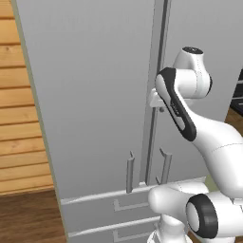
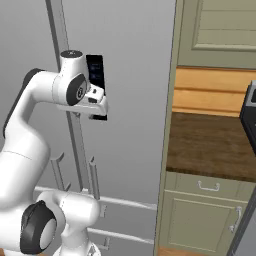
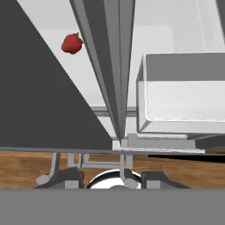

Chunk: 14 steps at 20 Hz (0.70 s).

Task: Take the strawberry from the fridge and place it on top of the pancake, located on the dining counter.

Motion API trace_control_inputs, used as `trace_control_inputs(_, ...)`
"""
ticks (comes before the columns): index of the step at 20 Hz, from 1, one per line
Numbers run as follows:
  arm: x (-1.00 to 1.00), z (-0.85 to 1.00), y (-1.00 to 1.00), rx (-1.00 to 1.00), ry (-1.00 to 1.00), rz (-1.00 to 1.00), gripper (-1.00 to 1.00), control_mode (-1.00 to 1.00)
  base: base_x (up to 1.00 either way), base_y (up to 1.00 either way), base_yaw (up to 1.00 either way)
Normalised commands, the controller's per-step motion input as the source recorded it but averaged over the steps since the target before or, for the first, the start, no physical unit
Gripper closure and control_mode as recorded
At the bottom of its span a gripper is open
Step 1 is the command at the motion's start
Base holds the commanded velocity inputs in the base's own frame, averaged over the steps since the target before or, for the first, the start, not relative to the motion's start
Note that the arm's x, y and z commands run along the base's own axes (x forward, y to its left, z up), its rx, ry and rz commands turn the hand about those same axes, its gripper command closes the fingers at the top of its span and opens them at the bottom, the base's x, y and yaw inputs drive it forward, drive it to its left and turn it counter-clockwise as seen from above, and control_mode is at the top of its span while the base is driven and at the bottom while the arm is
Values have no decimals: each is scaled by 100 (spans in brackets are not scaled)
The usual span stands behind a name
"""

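The grey double-door fridge point(image 1: 95, 95) point(image 2: 130, 100) stands right in front of me. My gripper point(image 1: 155, 100) point(image 2: 95, 112) is at the seam between its two doors, at mid height, well above the door handles. In the hand view the gripper point(image 3: 112, 178) is open, with nothing between its fingers. Both doors are shut. In the hand view the red strawberry point(image 3: 71, 43) lies on a white shelf, well beyond the fingers. The pancake and the dining counter are out of view.
A clear bin point(image 3: 184, 92) sits inside the fridge. Two drawers point(image 1: 109, 204) run below the doors. A wood-plank wall point(image 1: 19, 118) lies to the left. To the right is a dark wooden counter point(image 2: 210, 145) on olive cabinets, with a dark appliance point(image 2: 250, 110) at its edge.
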Motion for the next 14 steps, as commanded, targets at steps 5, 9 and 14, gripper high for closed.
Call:
trace_control_inputs(5,0,0,0,0,0,0,-100,100,-6,4,0)
trace_control_inputs(9,0,0,0,0,0,0,-100,100,-47,21,0)
trace_control_inputs(14,0,0,0,0,0,0,-100,100,-38,37,0)
